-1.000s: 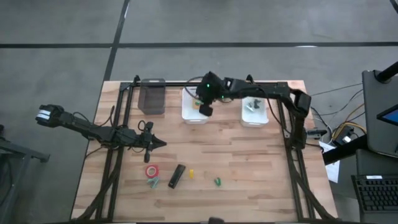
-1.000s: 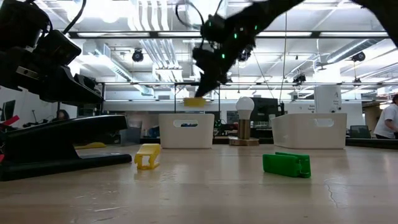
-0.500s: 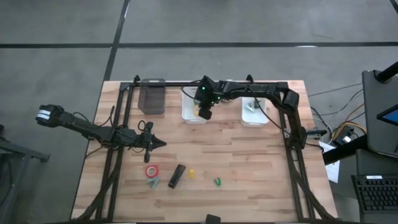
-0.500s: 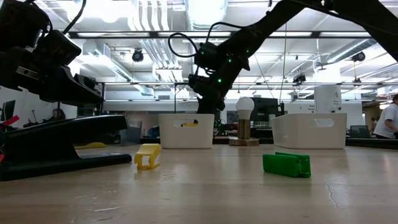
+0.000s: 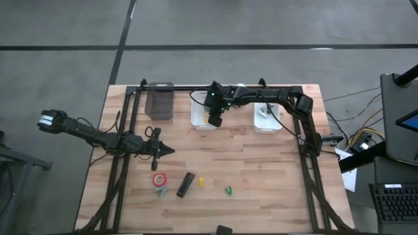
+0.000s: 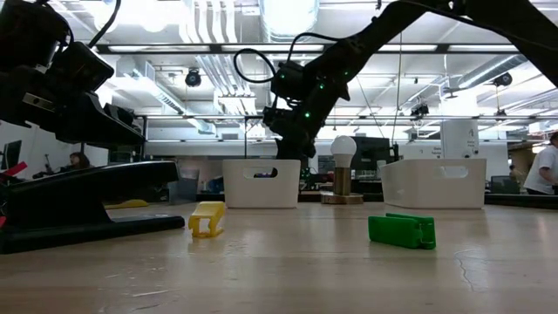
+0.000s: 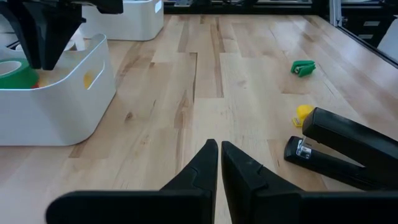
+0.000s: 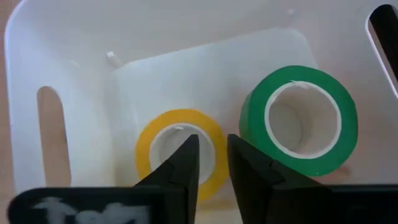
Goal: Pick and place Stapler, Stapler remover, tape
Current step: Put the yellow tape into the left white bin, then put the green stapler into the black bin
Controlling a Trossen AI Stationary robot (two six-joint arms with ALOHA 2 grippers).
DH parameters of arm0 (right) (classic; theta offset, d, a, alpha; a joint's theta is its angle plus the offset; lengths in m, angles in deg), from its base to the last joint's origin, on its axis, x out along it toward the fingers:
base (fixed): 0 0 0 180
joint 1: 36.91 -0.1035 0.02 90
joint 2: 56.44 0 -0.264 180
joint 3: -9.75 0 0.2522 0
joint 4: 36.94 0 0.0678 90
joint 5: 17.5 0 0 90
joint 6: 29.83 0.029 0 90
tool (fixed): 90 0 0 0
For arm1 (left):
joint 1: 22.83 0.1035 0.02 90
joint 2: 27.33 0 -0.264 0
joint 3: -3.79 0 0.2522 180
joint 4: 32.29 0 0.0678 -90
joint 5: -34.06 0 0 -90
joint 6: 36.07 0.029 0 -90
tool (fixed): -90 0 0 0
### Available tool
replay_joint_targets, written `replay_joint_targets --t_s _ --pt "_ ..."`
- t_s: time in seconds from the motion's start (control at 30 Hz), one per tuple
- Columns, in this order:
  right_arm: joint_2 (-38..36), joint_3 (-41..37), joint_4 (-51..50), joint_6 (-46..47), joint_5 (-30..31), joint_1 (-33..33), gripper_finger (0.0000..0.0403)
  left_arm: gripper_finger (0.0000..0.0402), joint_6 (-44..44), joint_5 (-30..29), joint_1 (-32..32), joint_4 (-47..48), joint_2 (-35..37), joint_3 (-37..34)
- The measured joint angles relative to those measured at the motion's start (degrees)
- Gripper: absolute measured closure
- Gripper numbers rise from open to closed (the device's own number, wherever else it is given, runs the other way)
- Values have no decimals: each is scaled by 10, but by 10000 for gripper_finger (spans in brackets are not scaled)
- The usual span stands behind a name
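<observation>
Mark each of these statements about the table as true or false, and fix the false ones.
1. The right hand is over the middle white bin. True.
2. That bin holds a yellow tape roll and a green tape roll. True.
3. The black stapler lies inside a white bin. False: it lies on the bare wood near the front of the table.
4. The left hand grips the stapler. False: its fingers are shut on nothing, and the stapler lies apart from them.
5. A red tape roll lies on the table next to the stapler. True.
6. The right hand holds the yellow roll. False: its fingers are nearly closed above the roll, which rests on the bin floor.
</observation>
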Motion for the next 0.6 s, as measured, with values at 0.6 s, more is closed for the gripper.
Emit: replay_joint_targets --t_s 0.6 --pt "-77 -1 -40 5 0 -36 245 378 0 0 0 0 0 0"
